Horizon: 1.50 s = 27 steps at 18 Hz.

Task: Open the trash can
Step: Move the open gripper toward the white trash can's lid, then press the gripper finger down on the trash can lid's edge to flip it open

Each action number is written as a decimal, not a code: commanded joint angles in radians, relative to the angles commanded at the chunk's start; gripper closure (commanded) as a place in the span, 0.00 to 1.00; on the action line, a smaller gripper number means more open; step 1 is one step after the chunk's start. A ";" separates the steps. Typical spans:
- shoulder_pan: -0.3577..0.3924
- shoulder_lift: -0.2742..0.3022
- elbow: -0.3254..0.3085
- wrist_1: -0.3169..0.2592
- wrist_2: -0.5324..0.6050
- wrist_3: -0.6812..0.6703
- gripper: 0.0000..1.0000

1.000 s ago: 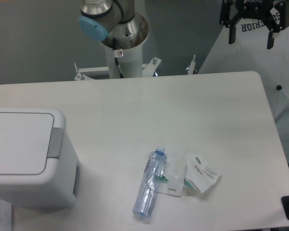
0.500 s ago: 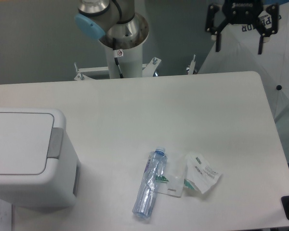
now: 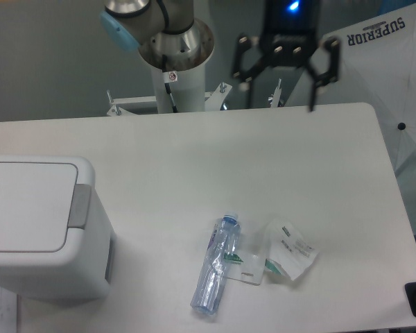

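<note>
Since the earlier frames, the black two-finger gripper (image 3: 279,97) had swung leftward from the upper right corner and dropped lower, so that it hung above the far edge of the white rectangular table (image 3: 263,166), over the right part of that edge. Its fingers were spread wide apart and pointed downward, with nothing between them. A blue light glowed on the wrist above it.

Nothing on the tabletop had shifted. The large white plastic box-shaped trash can (image 3: 45,232) sat at the near left corner of the table, well apart from the gripper and diagonally across from it, to the gripper's lower left in the view. Its flat white lid (image 3: 24,205) lay closed, and the grey rectangular push tab (image 3: 79,207) on its right rim was untouched.

Near the front middle of the table lay a crushed clear plastic bottle with a blue cap (image 3: 217,266), on its side, cap toward the back. Just beside it on the right lay a crumpled white paper wrapper with green print (image 3: 281,258). The arm's grey cylindrical base (image 3: 177,66) stood behind the table.
</note>
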 joint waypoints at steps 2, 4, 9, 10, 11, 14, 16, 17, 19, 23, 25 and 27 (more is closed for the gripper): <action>-0.046 -0.023 0.000 0.021 -0.003 -0.088 0.00; -0.080 -0.047 -0.003 0.076 -0.005 -0.158 0.00; -0.161 -0.130 0.000 0.239 -0.009 -0.342 0.00; -0.179 -0.143 0.000 0.255 -0.008 -0.352 0.00; -0.196 -0.155 -0.003 0.258 -0.005 -0.352 0.00; -0.229 -0.164 -0.003 0.258 -0.002 -0.363 0.00; -0.244 -0.182 0.003 0.258 -0.002 -0.364 0.00; -0.253 -0.187 0.005 0.258 -0.002 -0.364 0.00; -0.267 -0.192 -0.003 0.259 0.000 -0.364 0.00; -0.285 -0.199 -0.003 0.259 0.000 -0.363 0.00; -0.290 -0.203 -0.005 0.259 0.000 -0.363 0.00; -0.292 -0.209 -0.005 0.261 0.000 -0.363 0.00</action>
